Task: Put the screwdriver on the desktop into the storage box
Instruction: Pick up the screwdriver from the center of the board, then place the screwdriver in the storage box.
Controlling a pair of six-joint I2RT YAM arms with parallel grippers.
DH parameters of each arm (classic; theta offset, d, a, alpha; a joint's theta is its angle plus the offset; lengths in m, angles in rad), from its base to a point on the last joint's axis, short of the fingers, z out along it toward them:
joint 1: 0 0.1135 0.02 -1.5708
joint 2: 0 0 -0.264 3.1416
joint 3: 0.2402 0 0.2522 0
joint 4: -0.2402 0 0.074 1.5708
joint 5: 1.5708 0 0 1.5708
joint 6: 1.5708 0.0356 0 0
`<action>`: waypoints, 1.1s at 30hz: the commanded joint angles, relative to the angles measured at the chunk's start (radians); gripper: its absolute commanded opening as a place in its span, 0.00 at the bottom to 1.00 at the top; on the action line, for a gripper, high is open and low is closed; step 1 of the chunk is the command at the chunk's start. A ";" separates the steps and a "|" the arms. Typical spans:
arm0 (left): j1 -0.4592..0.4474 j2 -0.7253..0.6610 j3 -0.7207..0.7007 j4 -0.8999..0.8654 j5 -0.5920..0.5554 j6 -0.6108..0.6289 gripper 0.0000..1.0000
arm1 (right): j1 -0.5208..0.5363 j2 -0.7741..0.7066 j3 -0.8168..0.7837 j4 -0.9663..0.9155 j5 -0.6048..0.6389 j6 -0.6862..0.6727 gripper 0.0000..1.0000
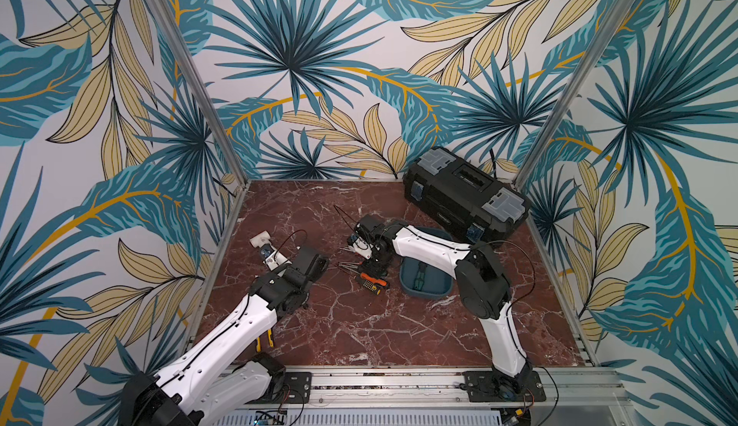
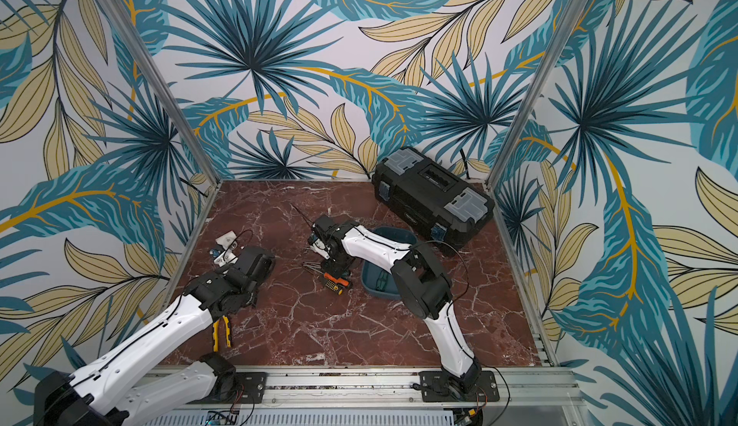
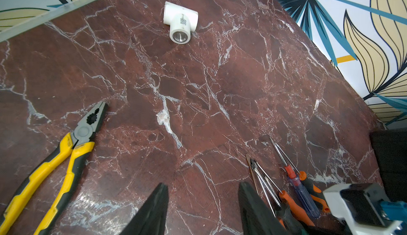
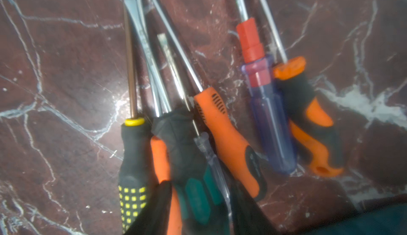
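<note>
The right tool [image 4: 200, 192] is set astride the black-and-green handle of one screwdriver [image 4: 189, 152] in the heap [image 1: 371, 281] on the bench [image 1: 359, 324] — whether it is pinched yet cannot be told. The left tool [image 3: 202, 207] is spread and empty. The pick-up is judged in hand; a squeeze is called for next, then a lift clear of the heap — the storage box [image 1: 426, 293] lies just right of it.

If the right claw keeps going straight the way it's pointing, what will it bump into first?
Most likely the black-and-green screwdriver: its handle lies right between the tips of the right claw. The picture is blurry, so I can't tell how near it is.
</note>
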 commanded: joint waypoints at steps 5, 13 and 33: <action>0.007 -0.008 -0.019 -0.010 -0.004 0.014 0.56 | 0.004 0.031 0.018 -0.041 0.003 -0.038 0.42; 0.007 -0.004 -0.019 -0.014 -0.007 0.011 0.55 | 0.008 0.000 0.023 -0.048 -0.018 -0.064 0.22; 0.007 -0.002 -0.025 0.034 0.013 0.050 0.56 | 0.023 -0.492 -0.311 0.252 -0.015 0.277 0.03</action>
